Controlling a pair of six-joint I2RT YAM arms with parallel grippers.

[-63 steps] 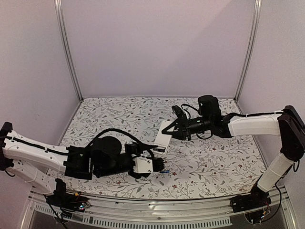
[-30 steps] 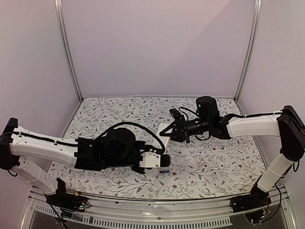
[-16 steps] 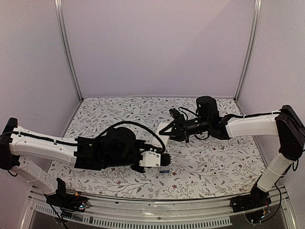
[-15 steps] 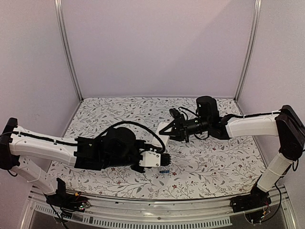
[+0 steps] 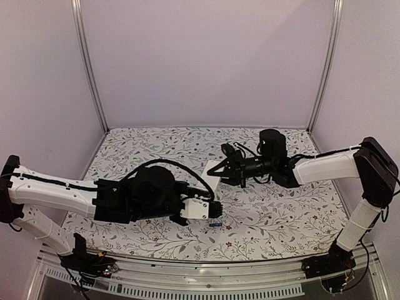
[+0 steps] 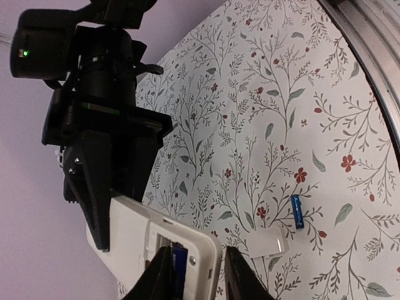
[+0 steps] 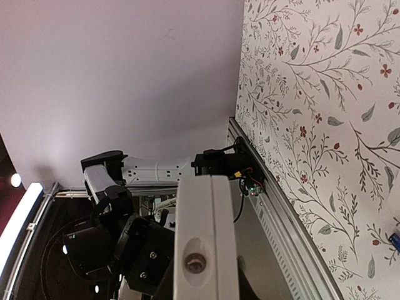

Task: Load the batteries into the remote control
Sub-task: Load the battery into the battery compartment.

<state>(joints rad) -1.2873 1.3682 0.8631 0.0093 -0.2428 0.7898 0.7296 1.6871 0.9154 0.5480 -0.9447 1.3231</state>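
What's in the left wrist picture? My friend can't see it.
The right pincer holds a white remote control, its battery slot open with a dark battery inside. The left pincer sits at that end. A blue battery and white cover lie on the flowery cloth.

- Table (image 5: 281, 215) covered by a white cloth printed with grey-green sprigs and small red flowers
- Back wall (image 5: 206, 62) plain pale lilac, with matching side panels
- Left post (image 5: 87, 69) and right post (image 5: 326, 69), aluminium, stand at the rear corners
- Metal rail (image 5: 206, 270) runs along the near edge
- Lighting soft and even
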